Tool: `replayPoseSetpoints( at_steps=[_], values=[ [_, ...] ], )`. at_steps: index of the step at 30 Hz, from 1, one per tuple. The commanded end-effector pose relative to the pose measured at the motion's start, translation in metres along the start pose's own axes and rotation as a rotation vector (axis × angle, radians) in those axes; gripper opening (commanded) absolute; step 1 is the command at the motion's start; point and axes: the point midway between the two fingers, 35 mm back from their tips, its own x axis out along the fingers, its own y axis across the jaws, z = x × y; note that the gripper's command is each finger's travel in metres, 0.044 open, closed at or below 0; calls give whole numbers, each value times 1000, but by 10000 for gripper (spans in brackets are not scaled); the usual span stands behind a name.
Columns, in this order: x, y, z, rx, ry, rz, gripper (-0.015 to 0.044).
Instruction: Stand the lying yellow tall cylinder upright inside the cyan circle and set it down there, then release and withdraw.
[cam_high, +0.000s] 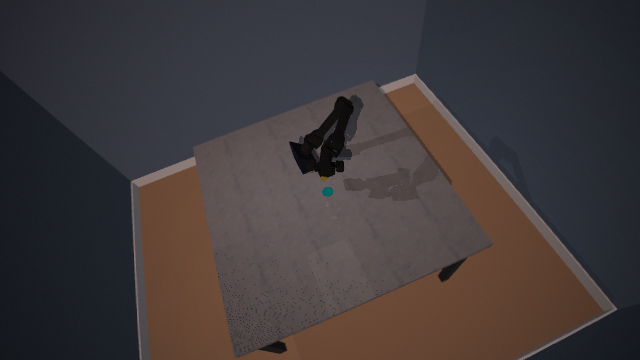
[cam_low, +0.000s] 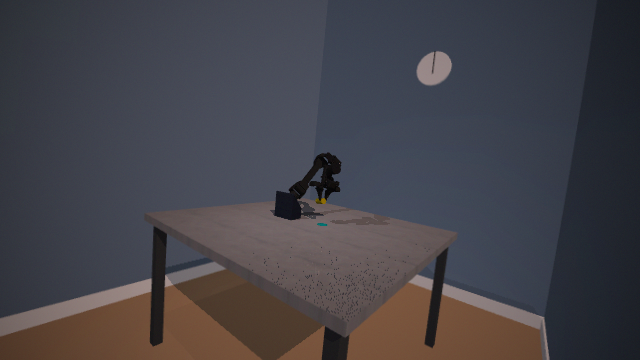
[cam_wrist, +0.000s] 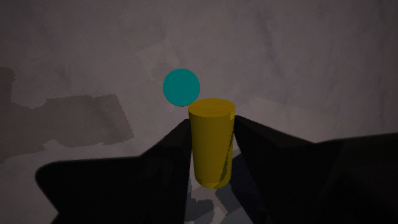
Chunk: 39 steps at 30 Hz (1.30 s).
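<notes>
Tool (cam_wrist: 212, 150) grips the cylinder (cam_wrist: 211, 140) by its sides, lifted off the surface (cam_high: 280, 240), so it can stand on the circle (cam_wrist: 181, 87).

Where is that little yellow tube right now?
The yellow tube is clamped in the claw, held above the table, just short of the cyan circle, on the side nearer the arm's base.
</notes>
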Motion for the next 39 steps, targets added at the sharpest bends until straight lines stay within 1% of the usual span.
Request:
replayPoseSetpoints(
  at_steps=[1,39],
  values=[
    [0,-1,-1,4,-22,-20,105],
    [4,-2,-12,10,-221,-138,105]
  ],
)
